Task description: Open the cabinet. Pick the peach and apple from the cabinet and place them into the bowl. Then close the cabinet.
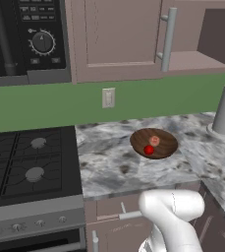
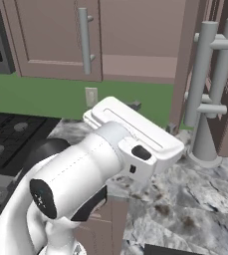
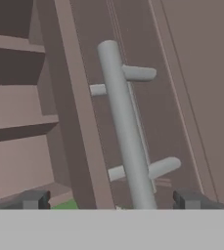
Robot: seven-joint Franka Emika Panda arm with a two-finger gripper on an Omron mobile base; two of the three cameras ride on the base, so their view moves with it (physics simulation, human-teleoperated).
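Mauve-brown cabinet (image 1: pixel 119 39), right door swung open, left door shut. Wooden bowl (image 1: pixel 154 143) on the counter below the cabinet, holding peach (image 1: pixel 154 140) and apple (image 1: pixel 149 150). Gripper (image 3: pixel 111 200), jaws fully spread and empty, faces the open door's grey bar handle (image 3: pixel 125 132). Step in hand, by judgement: closing. Centre the bar between the fingertips, then follow the hinge arc.

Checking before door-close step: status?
Pincer open, short of the open door's bar handle, not clamped. Peach and apple in bowl. Right cabinet door open. Nothing blocking.
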